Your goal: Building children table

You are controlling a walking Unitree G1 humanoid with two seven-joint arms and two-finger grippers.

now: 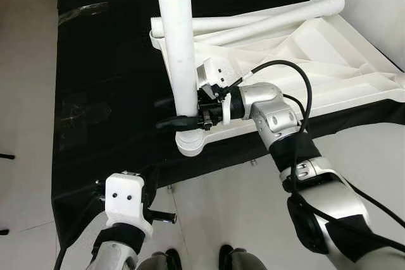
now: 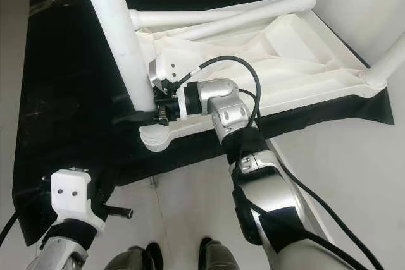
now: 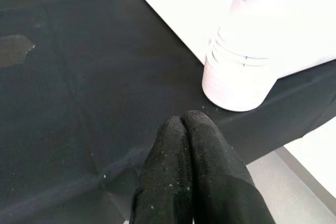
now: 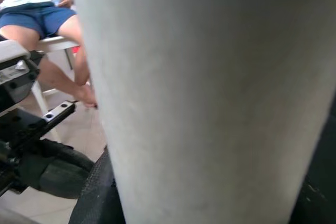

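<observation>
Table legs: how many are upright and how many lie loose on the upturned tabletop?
Upright legs: 2 (near leg held by right gripper; right corner leg)
Lying legs: 2 (upper lying leg; lower lying leg)
Total: 4

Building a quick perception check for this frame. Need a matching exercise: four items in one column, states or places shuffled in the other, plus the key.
Items
1. upright table leg
2. right tool
3. left tool
4. loose table legs

States
A. fingers together, holding nothing, over the black cloth
B. lying on the upturned white tabletop
C. standing in the near corner socket
D. fingers on either side of the upright leg, low down

Pairs: 1-C, 2-D, 3-A, 4-B
</observation>
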